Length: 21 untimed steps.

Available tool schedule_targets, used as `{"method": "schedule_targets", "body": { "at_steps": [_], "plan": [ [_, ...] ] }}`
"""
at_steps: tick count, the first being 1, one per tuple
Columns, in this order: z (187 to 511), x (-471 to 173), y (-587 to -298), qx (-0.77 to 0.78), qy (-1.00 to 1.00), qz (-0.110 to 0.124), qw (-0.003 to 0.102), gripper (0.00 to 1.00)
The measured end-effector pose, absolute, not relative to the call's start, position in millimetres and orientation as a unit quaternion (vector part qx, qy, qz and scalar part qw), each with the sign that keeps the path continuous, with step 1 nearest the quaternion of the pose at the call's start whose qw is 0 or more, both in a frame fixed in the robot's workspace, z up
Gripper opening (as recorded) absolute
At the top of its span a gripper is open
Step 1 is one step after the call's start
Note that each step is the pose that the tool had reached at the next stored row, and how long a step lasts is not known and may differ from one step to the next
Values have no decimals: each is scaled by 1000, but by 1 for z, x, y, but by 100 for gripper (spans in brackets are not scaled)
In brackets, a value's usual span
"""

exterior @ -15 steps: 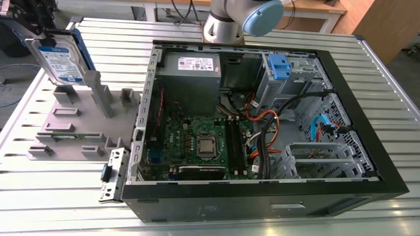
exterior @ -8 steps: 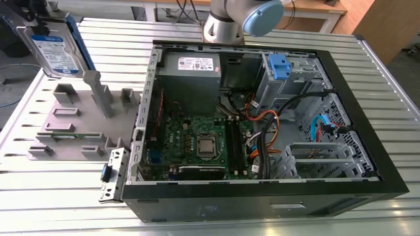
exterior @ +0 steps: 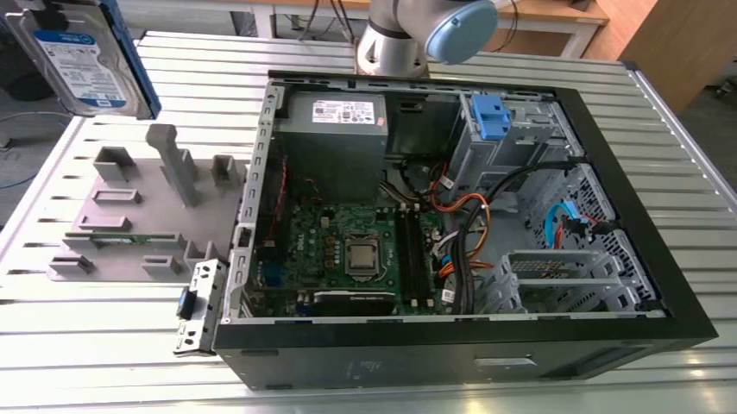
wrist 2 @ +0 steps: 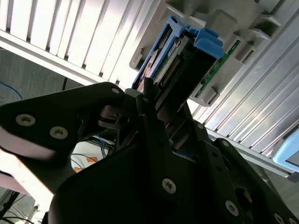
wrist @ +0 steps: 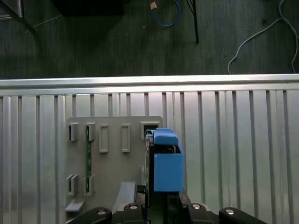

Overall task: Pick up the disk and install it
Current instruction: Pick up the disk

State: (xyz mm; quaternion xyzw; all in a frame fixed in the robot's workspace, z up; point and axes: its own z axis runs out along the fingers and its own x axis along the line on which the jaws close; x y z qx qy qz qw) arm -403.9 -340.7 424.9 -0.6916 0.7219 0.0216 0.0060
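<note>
The gripper (wrist 2: 166, 109) is clamped on the disk (exterior: 81, 65), which hangs in the air above the grey plastic holder block (exterior: 138, 216), its long axis running straight out from the black fingers. The open computer case (exterior: 662, 259) sits well apart toward the exterior view's right. The drive is smooth silver metal edged by a glossy blue plastic carrier, above the ribbed aluminium table (exterior: 92, 354).

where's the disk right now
The disk is at the exterior view's upper left, held above the grey fixture, left of the case; in the second wrist view the gripper clamps it.
</note>
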Motion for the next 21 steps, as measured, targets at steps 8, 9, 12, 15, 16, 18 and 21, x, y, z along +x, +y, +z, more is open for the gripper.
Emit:
{"method": "schedule_targets", "body": {
  "at_steps": [8, 9, 12, 15, 16, 18, 21],
  "plan": [
    [461, -404, -341, -692, 722, 22, 6, 35],
    [465, -404, -341, -692, 722, 22, 6, 35],
    [476, -404, -341, -692, 722, 22, 6, 35],
    [482, -404, -341, -692, 722, 22, 6, 35],
    [482, -404, -341, -692, 722, 21, 6, 35],
    [482, -404, -341, -692, 722, 21, 6, 35],
    [483, -404, -341, -692, 722, 21, 6, 35]
  ]
}}
